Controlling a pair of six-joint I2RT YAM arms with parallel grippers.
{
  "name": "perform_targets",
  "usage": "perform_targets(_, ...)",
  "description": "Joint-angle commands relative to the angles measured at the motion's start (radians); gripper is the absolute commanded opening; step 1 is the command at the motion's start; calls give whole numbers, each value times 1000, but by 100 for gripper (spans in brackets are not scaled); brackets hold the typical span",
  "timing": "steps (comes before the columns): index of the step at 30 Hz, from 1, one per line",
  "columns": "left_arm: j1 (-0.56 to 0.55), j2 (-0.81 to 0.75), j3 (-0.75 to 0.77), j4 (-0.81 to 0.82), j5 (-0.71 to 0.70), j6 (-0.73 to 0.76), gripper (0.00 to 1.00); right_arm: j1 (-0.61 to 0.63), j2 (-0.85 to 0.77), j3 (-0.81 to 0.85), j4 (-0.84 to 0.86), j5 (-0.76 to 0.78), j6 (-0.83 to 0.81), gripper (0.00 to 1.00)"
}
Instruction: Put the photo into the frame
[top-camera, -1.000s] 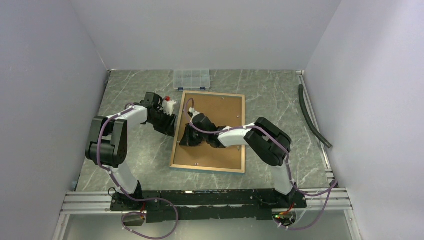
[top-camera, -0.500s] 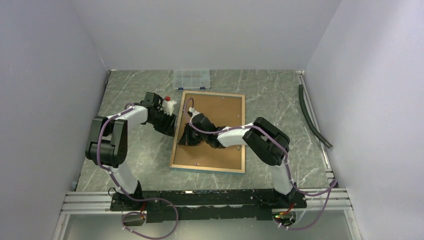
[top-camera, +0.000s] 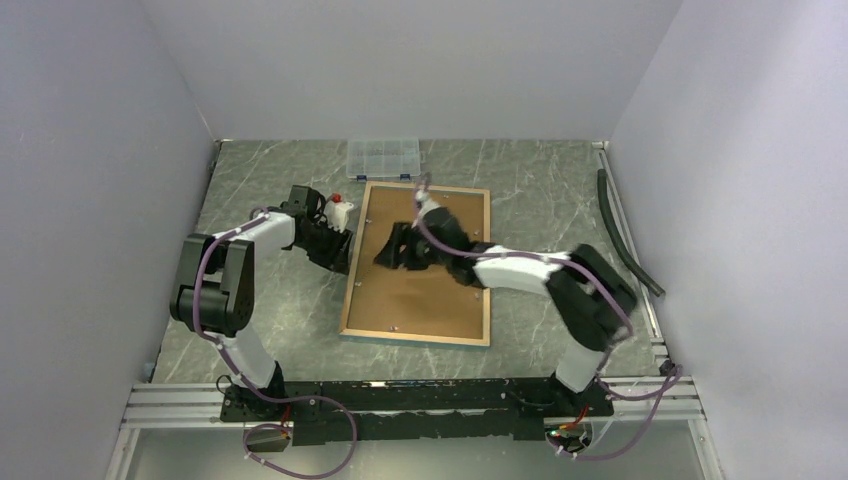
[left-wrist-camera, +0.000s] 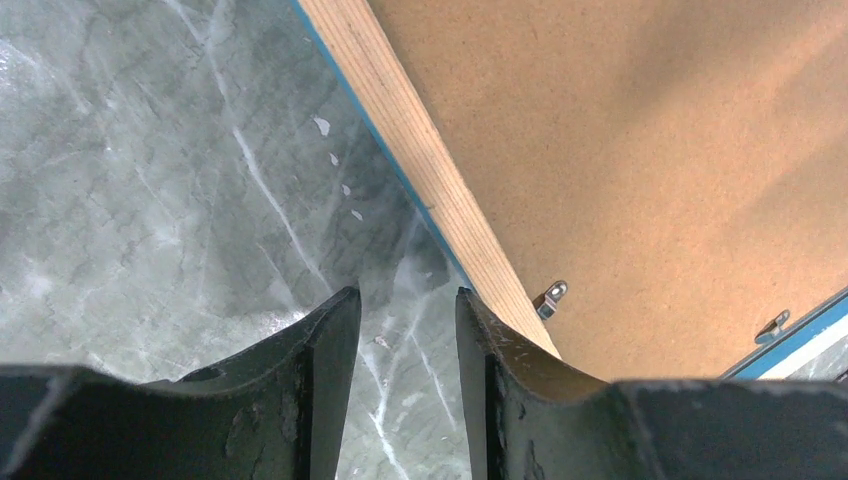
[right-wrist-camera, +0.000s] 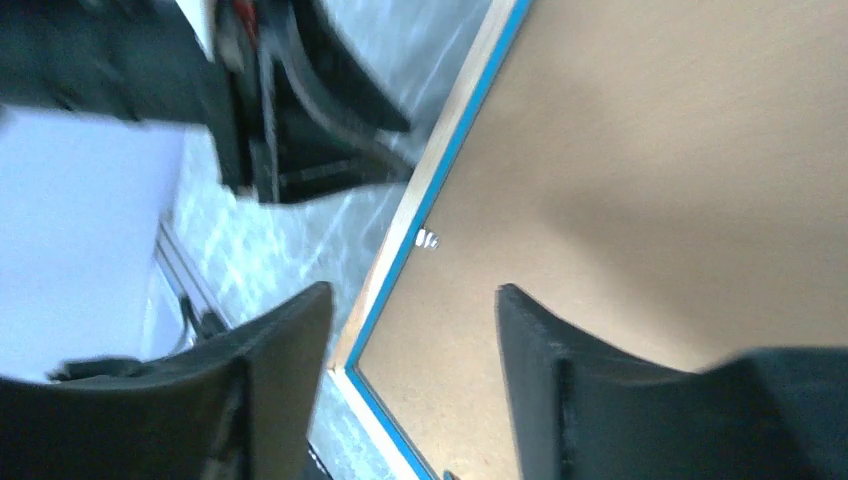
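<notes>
The frame (top-camera: 349, 300) lies back up on the marble table, light wood rim around a brown backing board (top-camera: 430, 290). The photo is hidden. My left gripper (top-camera: 338, 248) is low at the frame's left rim (left-wrist-camera: 420, 150), open, with only table between its fingers; its right finger (left-wrist-camera: 500, 340) is against the rim. Small metal clips (left-wrist-camera: 551, 297) sit on the board's edge. My right gripper (top-camera: 392, 252) hovers over the board (right-wrist-camera: 650, 180), open and empty, near the blue-edged rim (right-wrist-camera: 440, 170). The left gripper's black body (right-wrist-camera: 300, 110) shows in the right wrist view.
A small clear compartment box (top-camera: 381, 157) stands beyond the frame's far edge. A black hose (top-camera: 625, 235) lies along the right wall. Grey walls close in three sides, and a metal rail (top-camera: 400, 395) runs along the near edge.
My right gripper has opened and lifted away from the board's left edge toward the far middle; its elbow swung right. The left arm has not moved.
</notes>
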Motion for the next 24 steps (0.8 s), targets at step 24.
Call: perform_targets(24, -367, -123, -148, -73, -123, 156, 47, -711, -21, 61, -394, 1, -122, 100)
